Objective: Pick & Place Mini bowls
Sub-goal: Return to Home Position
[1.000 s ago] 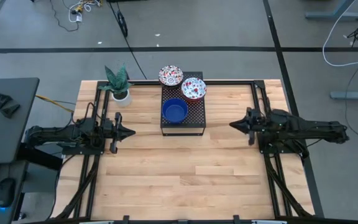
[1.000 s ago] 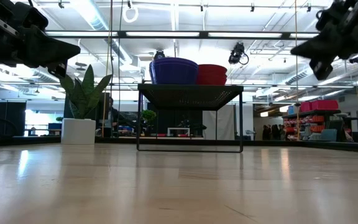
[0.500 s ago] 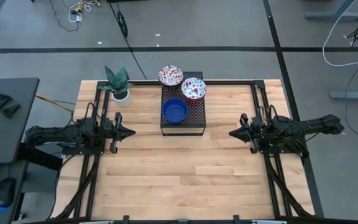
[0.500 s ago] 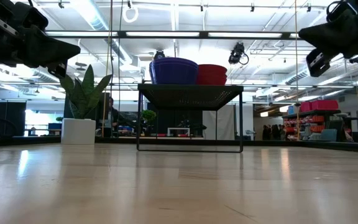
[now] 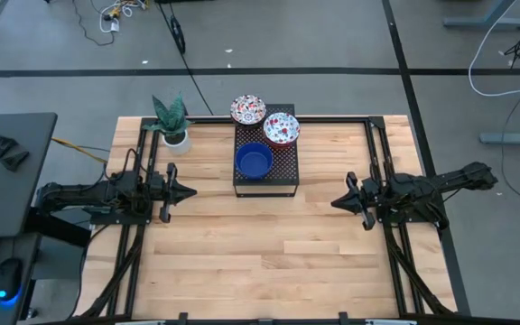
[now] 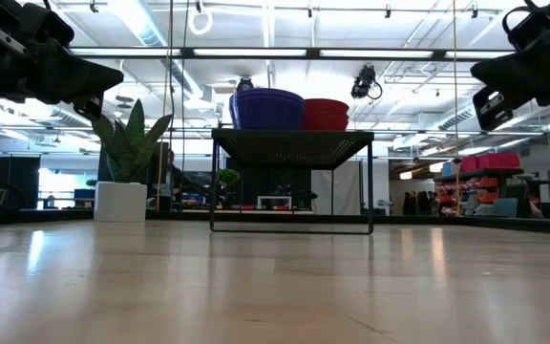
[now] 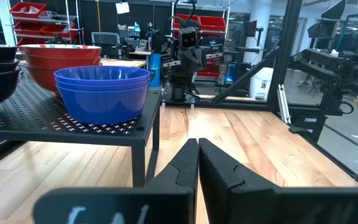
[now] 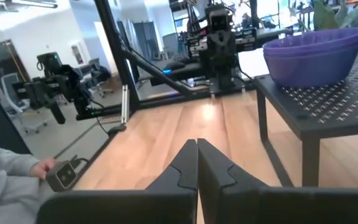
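Note:
A black perforated stand [image 5: 283,176] sits at the table's far middle. On it rest a stack of blue mini bowls [image 5: 254,161] and two stacks of patterned mini bowls [image 5: 248,110] [image 5: 281,128]. The blue stack [image 7: 102,90] also shows in the left wrist view, with a patterned stack [image 7: 61,59] behind it. My left gripper [image 5: 190,191] is shut and level, left of the stand and above the table. My right gripper [image 5: 335,202] is shut and level too, right of the stand and slightly nearer. Neither holds anything.
A potted plant [image 5: 173,126] stands at the far left corner. A dark screen [image 5: 7,171] sits beyond the left edge. A person's hand [image 8: 39,167] shows off the table. Bare wood [image 5: 260,253] fills the near half.
My right gripper has swung toward the table's near edge and sunk a little, and it has turned somewhat while staying level. It has stayed shut. The bowls have not moved.

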Robot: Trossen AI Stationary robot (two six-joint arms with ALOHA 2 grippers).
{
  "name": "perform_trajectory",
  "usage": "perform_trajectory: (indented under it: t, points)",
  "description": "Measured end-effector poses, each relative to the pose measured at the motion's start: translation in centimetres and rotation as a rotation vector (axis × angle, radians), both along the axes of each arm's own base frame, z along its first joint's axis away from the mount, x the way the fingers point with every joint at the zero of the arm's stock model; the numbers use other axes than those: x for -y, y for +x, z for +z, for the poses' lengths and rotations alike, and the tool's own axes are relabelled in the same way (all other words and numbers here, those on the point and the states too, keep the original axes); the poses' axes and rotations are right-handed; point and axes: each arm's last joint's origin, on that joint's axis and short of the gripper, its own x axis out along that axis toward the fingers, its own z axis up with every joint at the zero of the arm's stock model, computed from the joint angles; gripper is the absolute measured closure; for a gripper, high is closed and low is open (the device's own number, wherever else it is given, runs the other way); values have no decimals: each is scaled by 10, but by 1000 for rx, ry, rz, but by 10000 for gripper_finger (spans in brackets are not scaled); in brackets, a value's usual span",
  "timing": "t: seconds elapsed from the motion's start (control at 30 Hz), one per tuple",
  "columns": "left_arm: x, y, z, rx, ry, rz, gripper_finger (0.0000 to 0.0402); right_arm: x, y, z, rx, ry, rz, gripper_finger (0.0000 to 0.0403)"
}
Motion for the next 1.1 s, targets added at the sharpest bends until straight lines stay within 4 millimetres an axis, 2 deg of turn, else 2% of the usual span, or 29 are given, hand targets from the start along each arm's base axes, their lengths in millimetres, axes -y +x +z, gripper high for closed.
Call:
perform_trajectory:
  t: [0.33,0.53,0.93,1.1]
  points:
    - [0,0,0,0,0,0,383,-2,0,-3,-32,15,56,403]
    - [0,0,0,0,0,0,383,-3,-1,-12,-146,74,82,403]
    - [0,0,0,0,0,0,383,-4,-1,-11,-113,-24,90,393]
    - [0,0,0,0,0,0,383,-4,-1,-11,-116,-9,89,383]
